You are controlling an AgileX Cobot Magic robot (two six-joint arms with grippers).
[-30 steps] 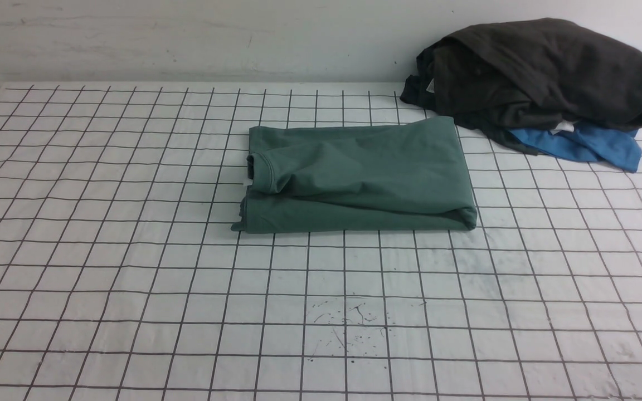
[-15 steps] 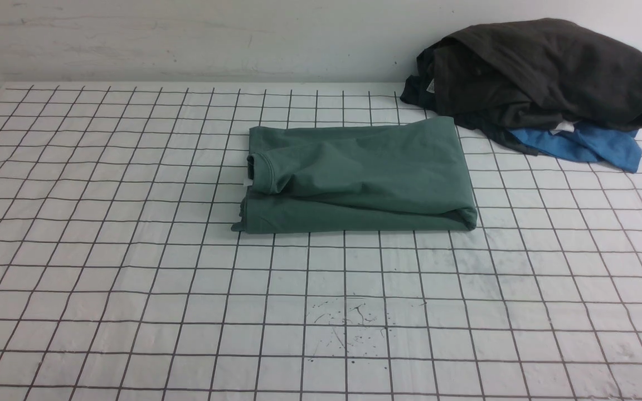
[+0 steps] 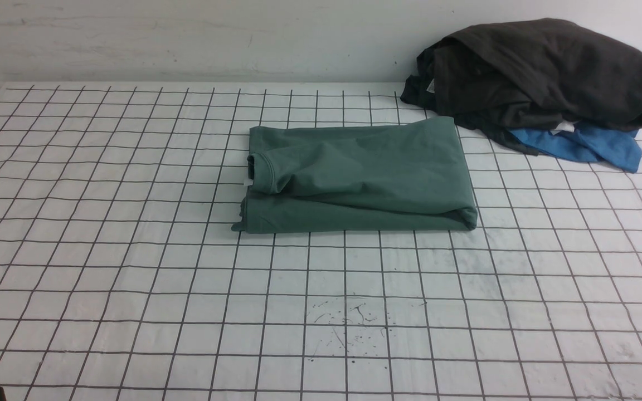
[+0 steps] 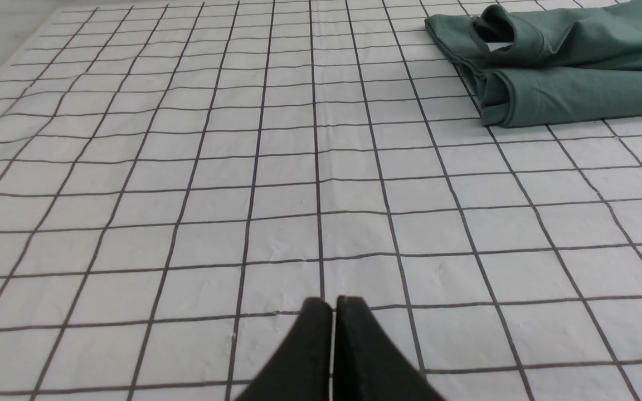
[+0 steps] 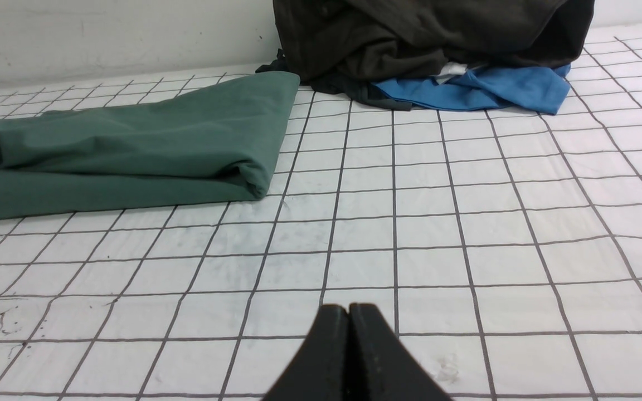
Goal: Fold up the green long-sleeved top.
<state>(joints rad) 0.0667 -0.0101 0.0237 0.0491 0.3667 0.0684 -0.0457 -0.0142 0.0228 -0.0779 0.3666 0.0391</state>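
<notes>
Front view shows a white desk (image 3: 103, 262) covered in a black grid, with the green long-sleeved top (image 3: 357, 178) lying folded into a flat rectangle near the middle, toward the far side. Its ribbed neck opening faces the robot's left, with a bit of white label showing at it. Behind it on the right, a dark charcoal garment (image 3: 538, 72) sits in a heap against the wall, on top of a bright blue garment (image 3: 583, 146) that pokes out below. The heap's near edge lies just beside the top's far right corner. Small dark ink specks (image 3: 349, 326) mark the desk in front of the top. The left hand (image 4: 332, 303) and right hand (image 5: 349, 309) each hover low over bare grid, well apart from the top, fingers pressed together and holding nothing.
</notes>
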